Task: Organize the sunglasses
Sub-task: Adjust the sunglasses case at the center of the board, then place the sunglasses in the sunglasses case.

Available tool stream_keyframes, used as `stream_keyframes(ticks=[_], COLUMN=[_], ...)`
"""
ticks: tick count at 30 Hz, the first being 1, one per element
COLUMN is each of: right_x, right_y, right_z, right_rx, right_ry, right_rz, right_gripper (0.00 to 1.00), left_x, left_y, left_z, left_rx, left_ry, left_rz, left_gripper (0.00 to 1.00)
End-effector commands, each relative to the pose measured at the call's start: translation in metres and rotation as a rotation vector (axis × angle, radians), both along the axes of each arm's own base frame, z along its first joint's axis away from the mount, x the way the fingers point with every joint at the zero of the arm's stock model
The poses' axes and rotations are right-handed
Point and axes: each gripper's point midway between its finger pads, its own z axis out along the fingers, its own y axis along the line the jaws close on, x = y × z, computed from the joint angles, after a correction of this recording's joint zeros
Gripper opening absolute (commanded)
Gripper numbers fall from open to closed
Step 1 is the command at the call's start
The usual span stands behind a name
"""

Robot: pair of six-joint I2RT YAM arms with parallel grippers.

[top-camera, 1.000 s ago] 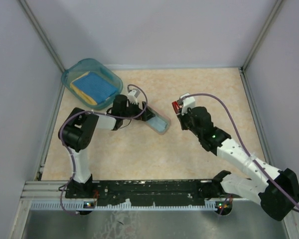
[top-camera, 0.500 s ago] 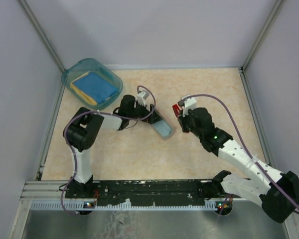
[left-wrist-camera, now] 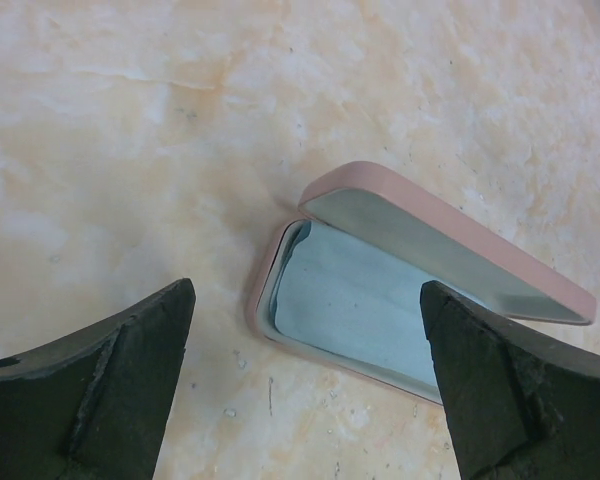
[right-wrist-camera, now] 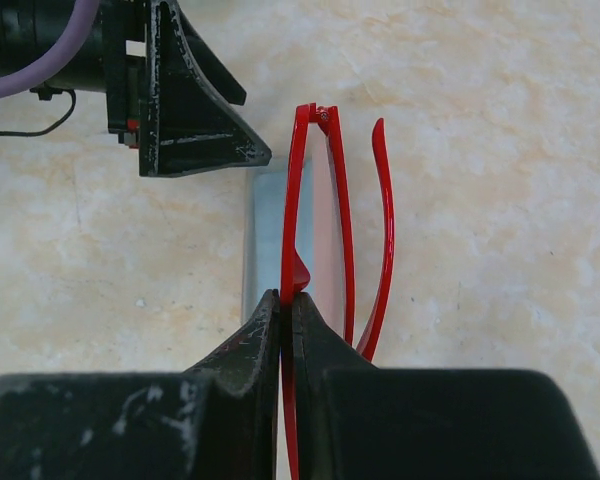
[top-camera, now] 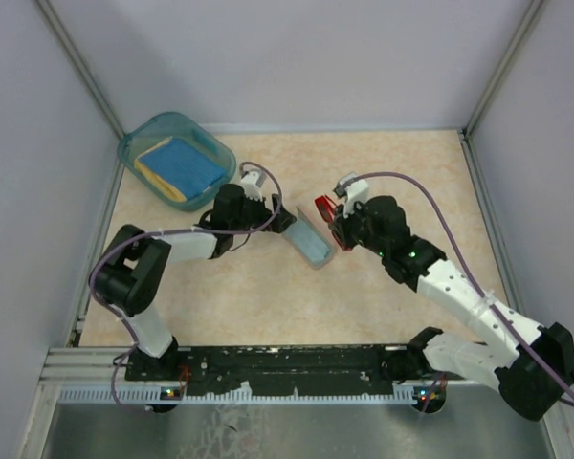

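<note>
Table (top-camera: pixel 383 172): the pale stone-patterned top carries everything, and the work is in its middle.
Tub (top-camera: pixel 213 140): the teal tub holding a blue cloth (top-camera: pixel 182 164) sits at the far left, well apart from the work. It likely plays no part in this step.
Case (left-wrist-camera: pixel 380 290): the pink case lies open in the middle of the table. Its pale blue lining faces up and its lid is raised along one long side.
Left gripper (left-wrist-camera: pixel 305 290): its fingers stand wide apart over the left end of the case and hold nothing. It looks best kept there, ready to steady the shell, with its fingers out of the opening.
Right gripper (right-wrist-camera: pixel 285 300): it is clamped tight on the front frame, near the bridge.
Sunglasses (right-wrist-camera: pixel 294 270): they hang in the air over the right part of the case, lengthwise along it and not yet inside.
Step in hand: probably lowering the pair into the lining.
Doing it well: keep the frame in line with the long axis of the case. Come down on the open side, away from the raised lid, and let go only once the frame rests on the lining.
Temple arms: one stands slightly off the other, so it may catch the rim. A slow descent would suit.
</note>
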Motion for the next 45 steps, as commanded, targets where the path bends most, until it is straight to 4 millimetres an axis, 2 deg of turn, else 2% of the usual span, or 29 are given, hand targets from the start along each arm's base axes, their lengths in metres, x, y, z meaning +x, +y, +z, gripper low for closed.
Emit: stream_keyframes(ticks=[1, 5, 9, 13, 19, 32, 45], right_x=[0.004, 0.003, 0.009, 0.016, 0.026, 0.046, 0.052], right_y=[0.035, 0.06, 0.075, 0.085, 0.091, 0.098, 0.098], right_z=[0.03, 0.023, 0.011, -0.006, -0.036, -0.073, -0.092], right_rx=[0.038, 0.028, 0.023, 0.002, -0.04, -0.127, -0.15], right_ry=[-0.025, 0.026, 0.081, 0.139, 0.205, 0.257, 0.258], right_rz=[0.121, 0.2, 0.224, 0.225, 0.187, 0.053, 0.024], right_gripper=[0.0, 0.0, 0.0, 0.0, 0.0, 0.0, 0.0], left_x=[-0.001, -0.02, -0.04, -0.058, -0.076, -0.083, -0.086], left_y=[0.031, 0.054, 0.074, 0.084, 0.092, 0.097, 0.101], left_z=[0.018, 0.027, 0.039, 0.045, 0.04, 0.039, 0.049], left_rx=[0.004, -0.007, -0.025, -0.042, -0.06, -0.054, -0.063], left_ry=[-0.017, -0.02, -0.037, -0.048, -0.035, -0.032, -0.057], left_rz=[0.155, 0.236, 0.291, 0.298, 0.299, 0.305, 0.312], left_gripper=[1.0, 1.0, 1.0, 1.0, 1.0, 1.0, 1.0])
